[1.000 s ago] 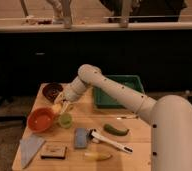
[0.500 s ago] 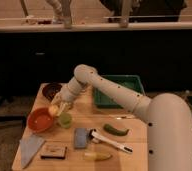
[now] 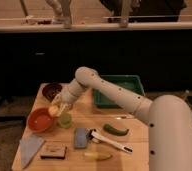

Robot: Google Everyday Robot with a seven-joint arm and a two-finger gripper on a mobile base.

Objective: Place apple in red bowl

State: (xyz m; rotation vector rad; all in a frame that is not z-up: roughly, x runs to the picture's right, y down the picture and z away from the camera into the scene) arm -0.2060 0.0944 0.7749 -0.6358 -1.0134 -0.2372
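Yellowish apple (image 3: pixel 54 111) clamped in the claw (image 3: pixel 57 108) at the rim of the red bowl (image 3: pixel 37 122), beside the green cup (image 3: pixel 65 120)

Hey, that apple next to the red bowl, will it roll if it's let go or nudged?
Probably: the apple looks round and smooth, so it would likely roll on the flat table. Inside the red bowl, the raised rim should probably contain it. The gripper is right at the apple, by the bowl's rim.

Wooden table (image 3: pixel 86 114) bears red bowl (image 3: pixel 40 120), green tray (image 3: pixel 132 83); hand (image 3: pixel 57 108) hovers above.
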